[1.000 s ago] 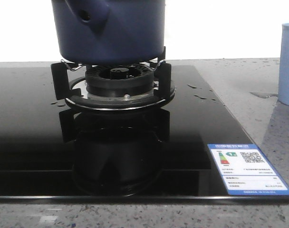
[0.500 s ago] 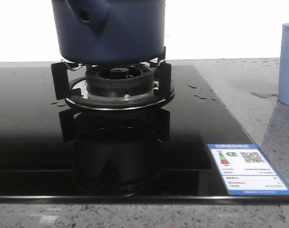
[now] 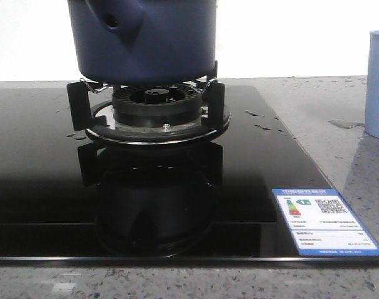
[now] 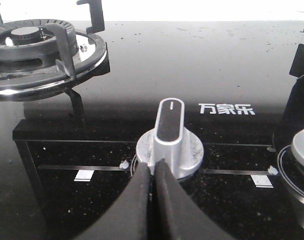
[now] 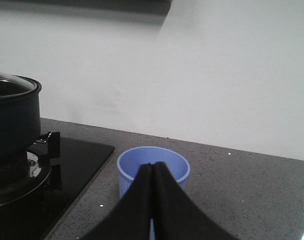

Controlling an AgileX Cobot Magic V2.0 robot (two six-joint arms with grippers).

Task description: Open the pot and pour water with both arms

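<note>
On the burner (image 3: 157,115) sits the lidded pot (image 3: 146,40), likely heavy with water and best gripped by its stubby handle, while both the left gripper (image 4: 152,172) and right gripper (image 5: 152,172) are pressed together, empty.

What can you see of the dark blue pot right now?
The pot is a matte navy cylinder, upright on the prongs of the burner support, over the black glass hob. A stubby hollow handle socket with a round hole juts toward the camera. The right wrist view shows a glass lid still on it. No gripper touches it.
</note>
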